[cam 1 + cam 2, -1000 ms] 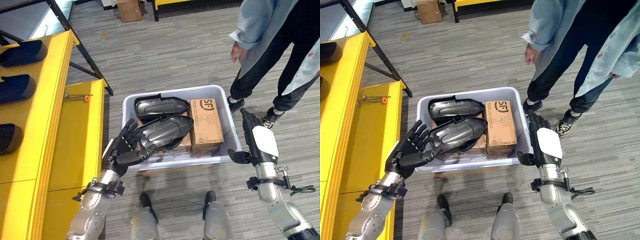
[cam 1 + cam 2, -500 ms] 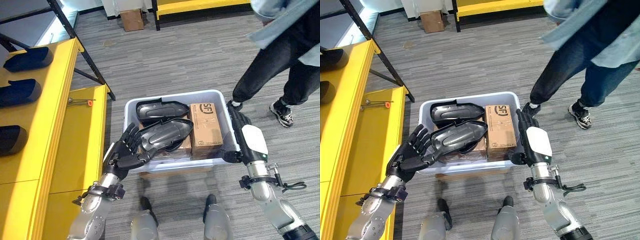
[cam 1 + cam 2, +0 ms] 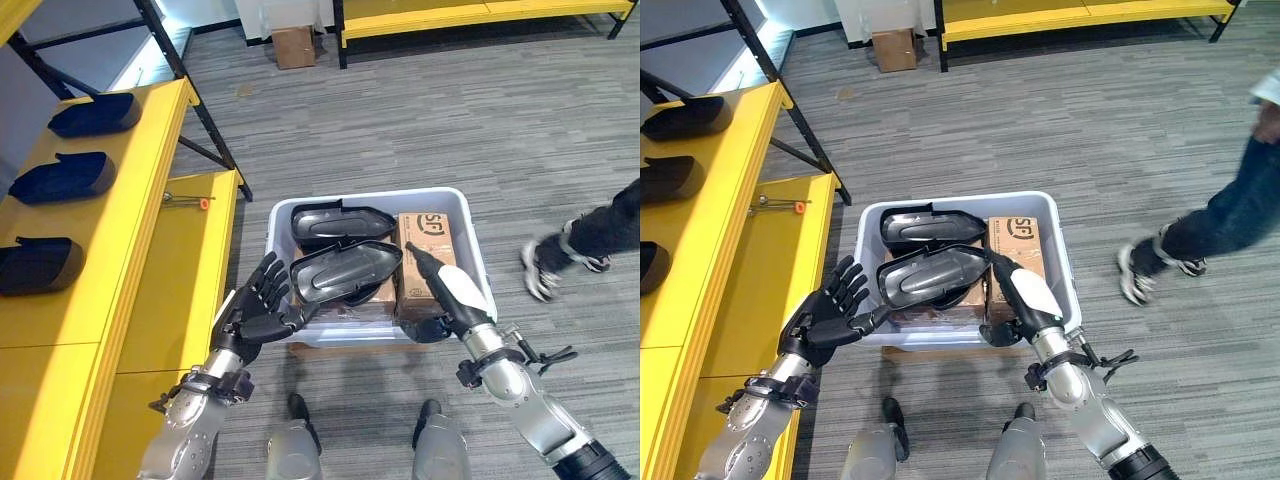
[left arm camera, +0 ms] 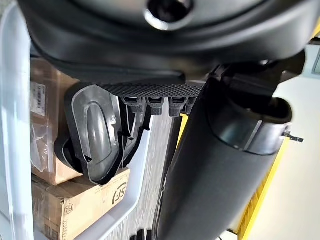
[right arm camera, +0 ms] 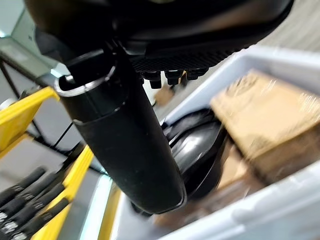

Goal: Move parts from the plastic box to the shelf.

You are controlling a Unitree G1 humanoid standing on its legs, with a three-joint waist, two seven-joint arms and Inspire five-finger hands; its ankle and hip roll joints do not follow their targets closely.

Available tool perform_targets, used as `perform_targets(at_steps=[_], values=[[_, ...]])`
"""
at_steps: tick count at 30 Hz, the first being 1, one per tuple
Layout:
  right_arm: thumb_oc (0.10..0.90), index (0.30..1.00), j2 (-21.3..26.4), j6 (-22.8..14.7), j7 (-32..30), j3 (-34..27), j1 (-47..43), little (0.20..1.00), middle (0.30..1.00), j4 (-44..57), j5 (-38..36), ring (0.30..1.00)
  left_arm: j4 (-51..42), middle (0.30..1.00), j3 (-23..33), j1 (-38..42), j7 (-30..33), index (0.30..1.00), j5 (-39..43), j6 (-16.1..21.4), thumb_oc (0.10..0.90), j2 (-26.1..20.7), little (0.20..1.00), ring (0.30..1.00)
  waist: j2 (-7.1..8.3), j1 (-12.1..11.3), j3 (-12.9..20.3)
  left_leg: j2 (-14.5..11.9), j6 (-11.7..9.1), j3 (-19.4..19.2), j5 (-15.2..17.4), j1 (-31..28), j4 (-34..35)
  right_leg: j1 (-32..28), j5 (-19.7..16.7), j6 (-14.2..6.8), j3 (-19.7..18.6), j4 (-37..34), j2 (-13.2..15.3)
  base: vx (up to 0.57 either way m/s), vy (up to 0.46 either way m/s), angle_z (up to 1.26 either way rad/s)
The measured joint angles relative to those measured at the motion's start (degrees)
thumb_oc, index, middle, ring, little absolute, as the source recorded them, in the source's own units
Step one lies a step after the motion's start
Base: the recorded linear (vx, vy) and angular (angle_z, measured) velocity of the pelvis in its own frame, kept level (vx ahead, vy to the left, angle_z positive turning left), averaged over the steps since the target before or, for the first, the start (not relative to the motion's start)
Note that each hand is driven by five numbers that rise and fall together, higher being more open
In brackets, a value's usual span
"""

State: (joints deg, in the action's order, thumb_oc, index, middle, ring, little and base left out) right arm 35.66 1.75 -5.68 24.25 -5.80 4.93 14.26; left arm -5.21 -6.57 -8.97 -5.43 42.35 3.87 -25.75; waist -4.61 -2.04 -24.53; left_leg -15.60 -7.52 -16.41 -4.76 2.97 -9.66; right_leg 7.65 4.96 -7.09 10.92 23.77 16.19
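A white plastic box (image 3: 365, 197) stands on the floor before me, holding two black moulded parts and brown cardboard cartons (image 3: 428, 232). The nearer black part (image 3: 345, 277) lies across the cartons, tilted up. My left hand (image 3: 258, 308) is open, its fingers spread beside that part's left end. My right hand (image 3: 452, 292), with a white cover, is open over the carton, its straight fingers reaching the part's right end. The second black part (image 3: 338, 219) rests at the box's far side, also seen in the left wrist view (image 4: 100, 135).
A yellow shelf (image 3: 150, 190) runs along my left with three black parts (image 3: 70, 176) on it. An orange-tipped tool (image 3: 188, 200) lies on its lower level. A person's leg and shoe (image 3: 585, 240) are at the right. A cardboard box (image 3: 293, 45) sits farther back.
My right hand has come from outside the box's right wall to over the carton, reaching the part's right end. The person has walked off to the right. The camera has shifted.
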Motion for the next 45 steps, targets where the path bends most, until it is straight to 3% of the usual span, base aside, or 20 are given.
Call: perform_targets(at_steps=[4, 18, 20, 24, 29, 33, 36, 41, 45], values=[[0.900, 1.000, -1.3, -0.1, 1.1, 2.2, -2.3, 1.000, 1.000, 0.0, 0.0, 1.000, 0.0, 1.000, 0.0, -0.7, 1.6, 1.000, 0.0, 0.0, 0.900, 0.0, 1.000, 1.000, -0.41, -0.2, 0.2, 0.7, 0.0, 1.0, 0.0, 0.8, -0.1, 0.6, 1.1, -0.1, 0.7, 1.7, 1.0, 0.00, 0.039, 0.15], [0.900, 1.000, -1.5, -1.9, 6.4, 6.9, -11.9, 1.000, 1.000, -0.1, 1.6, 1.000, 0.0, 1.000, 0.0, -1.4, 2.8, 1.000, 0.3, -1.5, 0.900, 0.1, 1.000, 1.000, -1.70, -5.7, -0.2, 1.1, 0.1, 4.4, -1.6, 5.3, -1.2, 5.2, 6.5, 1.2, 3.9, 10.6, 3.4, -0.03, 0.046, 0.15], [0.900, 1.000, -1.5, -2.3, 6.3, 7.0, -13.1, 1.000, 1.000, -0.1, 3.4, 1.000, 0.0, 1.000, -0.2, -1.0, 2.9, 1.000, 0.3, -1.4, 0.900, 0.1, 1.000, 1.000, -2.40, -6.0, -0.8, 1.1, 0.1, 5.6, -1.6, 7.1, -2.2, 6.3, 7.1, 1.3, 4.5, 12.0, 3.7, -0.07, 0.045, 0.17], [0.900, 1.000, -1.4, -2.9, 5.0, 7.2, -15.6, 1.000, 1.000, -0.3, 6.1, 1.000, 0.1, 1.000, -0.4, 0.7, 3.8, 1.000, 0.2, -1.2, 0.900, 0.1, 1.000, 1.000, -2.82, -6.3, -3.8, 1.2, -0.5, 7.2, -2.0, 9.7, -3.1, 8.4, 8.6, 2.1, 5.6, 15.2, 4.5, -0.08, 0.033, 0.20], [0.900, 1.000, -1.4, -2.8, 3.1, 7.1, -17.9, 1.000, 1.000, -1.2, 8.1, 1.000, 0.2, 1.000, -0.5, 1.3, 3.7, 1.000, 0.3, -1.2, 0.900, 0.1, 1.000, 1.000, -3.01, -7.1, -5.1, 0.9, -0.8, 7.5, -3.0, 12.1, -3.0, 11.2, 9.7, 2.8, 6.2, 17.7, 4.9, -0.06, 0.041, 0.11], [0.900, 1.000, -1.7, -2.6, -0.3, 7.1, -18.7, 1.000, 1.000, -1.3, 7.2, 1.000, 0.3, 1.000, -0.6, 1.2, 3.7, 1.000, 2.1, -1.2, 0.900, 0.1, 1.000, 1.000, -3.14, -7.9, -5.6, 0.9, -0.5, 8.3, -3.4, 13.2, -2.9, 12.0, 10.4, 3.0, 7.0, 18.6, 5.1, -0.02, 0.031, 0.09], [0.900, 1.000, -2.8, -2.6, -6.8, 6.5, -19.1, 1.000, 1.000, -1.3, 1.3, 1.000, 0.3, 1.000, -1.3, 1.3, 3.7, 1.000, 2.4, -0.9, 0.900, 0.1, 1.000, 1.000, -3.14, -8.0, -5.6, 1.0, -0.4, 8.3, -3.5, 13.5, -2.9, 12.2, 10.7, 2.9, 7.1, 18.7, 5.2, -0.01, 0.036, 0.03], [0.900, 1.000, -8.9, -3.0, -17.0, 0.9, -19.2, 1.000, 1.000, -1.5, -3.8, 1.000, 0.3, 1.000, -3.4, 2.5, 4.1, 1.000, 2.4, 0.3, 0.900, 0.1, 1.000, 1.000, -3.17, -7.6, -5.6, 1.6, -0.3, 8.2, -3.5, 15.0, -2.9, 14.0, 10.8, 2.7, 6.9, 19.3, 6.0, 0.01, 0.065, 0.02], [0.900, 1.000, -11.1, -5.1, -21.4, -1.6, -19.6, 1.000, 1.000, -1.4, -4.7, 1.000, 0.3, 1.000, -4.7, 3.5, 5.1, 1.000, 2.4, 0.4, 0.900, 0.1, 1.000, 1.000, -3.43, -7.4, -5.7, 1.8, -0.3, 7.9, -3.5, 14.9, -2.9, 14.0, 10.8, 2.7, 6.7, 19.3, 6.1, 0.02, 0.077, 0.00]])
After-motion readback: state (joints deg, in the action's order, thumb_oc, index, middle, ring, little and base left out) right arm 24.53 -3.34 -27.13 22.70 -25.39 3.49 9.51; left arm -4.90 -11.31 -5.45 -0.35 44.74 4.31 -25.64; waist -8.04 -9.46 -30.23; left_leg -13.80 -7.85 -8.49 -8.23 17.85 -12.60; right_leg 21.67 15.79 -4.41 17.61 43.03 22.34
